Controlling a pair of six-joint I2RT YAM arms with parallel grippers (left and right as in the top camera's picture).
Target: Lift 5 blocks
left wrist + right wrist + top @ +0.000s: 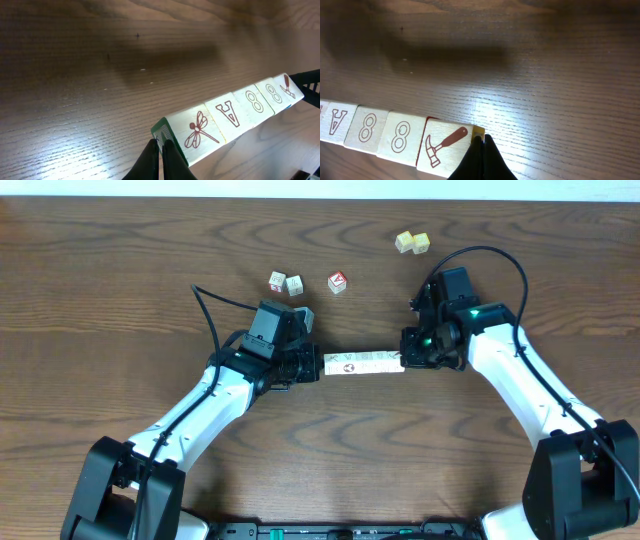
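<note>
Above the dark wooden desk (100, 280), a short straight row of whitish blocks (362, 364) is held in the air between the left gripper (320, 366) and the right gripper (403, 360), each touching one end of it. Farther back lie two whitish cubes (294, 284) side by side, a red-faced cube (338, 282) near them, and two pale yellow cubes (405, 241) touching each other.
</note>
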